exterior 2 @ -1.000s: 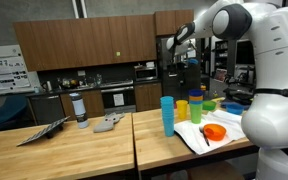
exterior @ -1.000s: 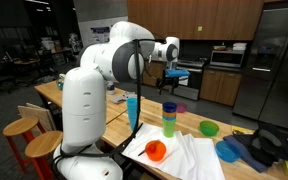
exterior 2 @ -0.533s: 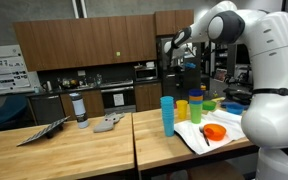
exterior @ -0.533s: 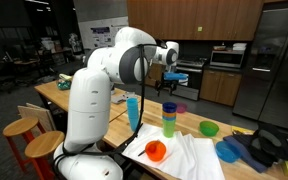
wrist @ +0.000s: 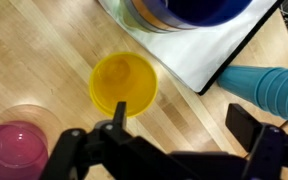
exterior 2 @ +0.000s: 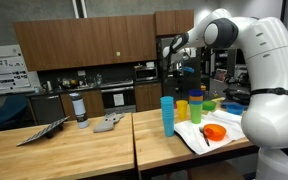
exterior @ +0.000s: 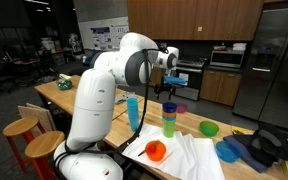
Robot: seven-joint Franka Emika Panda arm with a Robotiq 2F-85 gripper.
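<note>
In the wrist view my gripper [wrist: 184, 128] is open with nothing between its black fingers [wrist: 246, 126]. It hangs well above a wooden table. Right under the left finger stands a yellow cup [wrist: 124, 82], seen from above. A pink cup [wrist: 14, 152] is at the lower left and a tall stack of blue cups [wrist: 272, 90] at the right. In both exterior views the gripper [exterior: 167, 86] [exterior 2: 172, 58] is high over the cups: the stack of blue cups [exterior: 133, 110] [exterior 2: 167, 115], a coloured cup stack [exterior: 169, 120] and the yellow cup [exterior 2: 182, 110].
A white cloth [exterior: 189, 155] carries an orange bowl [exterior: 156, 150] [exterior 2: 215, 132]. A green bowl [exterior: 210, 128] and a blue bowl [exterior: 229, 150] lie farther along. A bottle [exterior 2: 79, 108] and grey items [exterior 2: 109, 122] sit on the neighbouring table. Stools [exterior: 22, 128] stand beside the robot base.
The arm has swung a little, its elbow shifting sideways and the wrist dropping slightly. The gripper stays open and empty.
</note>
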